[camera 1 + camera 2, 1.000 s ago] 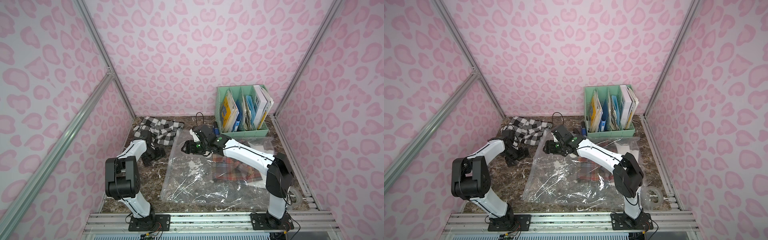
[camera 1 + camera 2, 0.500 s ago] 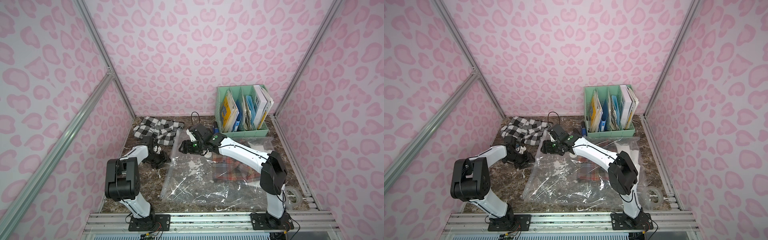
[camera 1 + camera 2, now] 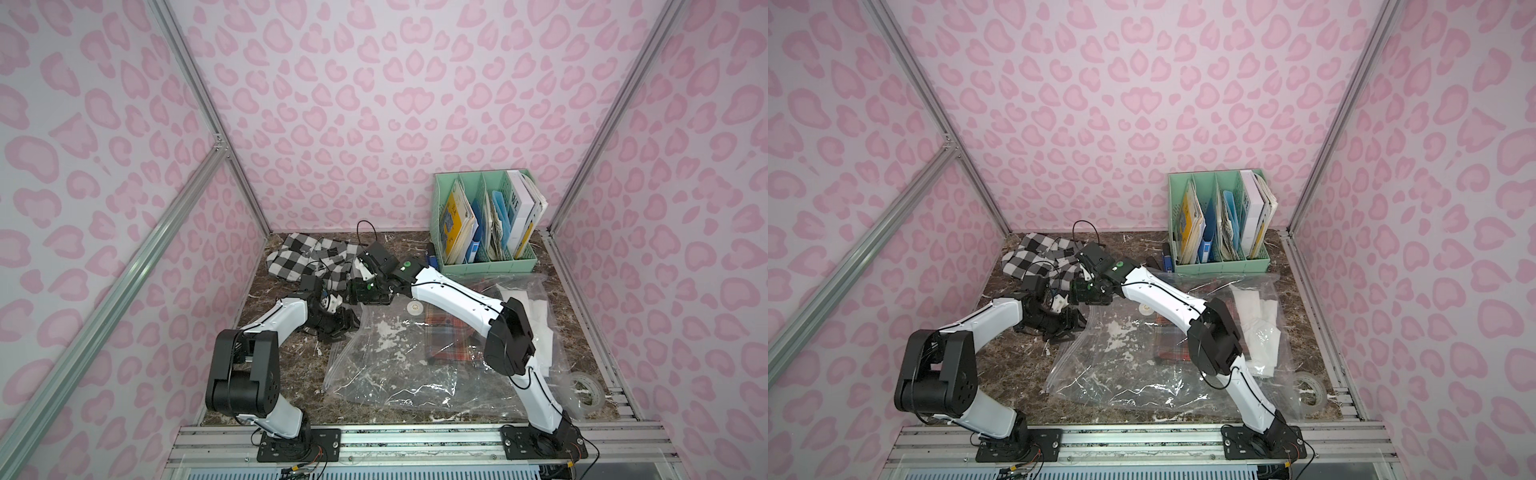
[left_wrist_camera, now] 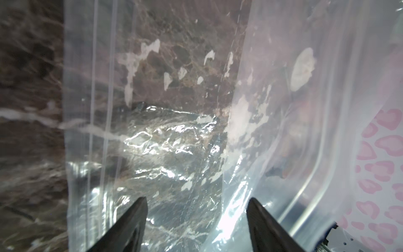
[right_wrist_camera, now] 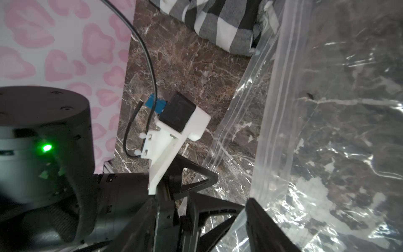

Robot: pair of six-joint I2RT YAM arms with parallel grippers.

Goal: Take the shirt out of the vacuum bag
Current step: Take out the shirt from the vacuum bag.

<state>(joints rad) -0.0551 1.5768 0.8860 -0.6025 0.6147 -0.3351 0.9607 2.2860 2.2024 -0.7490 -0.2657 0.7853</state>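
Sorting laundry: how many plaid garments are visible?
2. The black-and-white garment lies outside, beyond the vacuum bag; the red plaid garment lies inside it. Others may be hidden.

In a top view the left gripper [image 3: 337, 325] is low at the edge of the large clear crinkly plastic vacuum bag [image 3: 415, 374]. The right gripper [image 3: 368, 294] is just beside it, near the small white round valve [image 3: 414, 307]. A folded red plaid shirt [image 3: 446, 338] lies inside the bag, further from both grippers.

Robot lab booth, pink printed walls [image 3: 374, 104], aluminium framing [image 3: 206, 109], marble tabletop [image 3: 301, 365]
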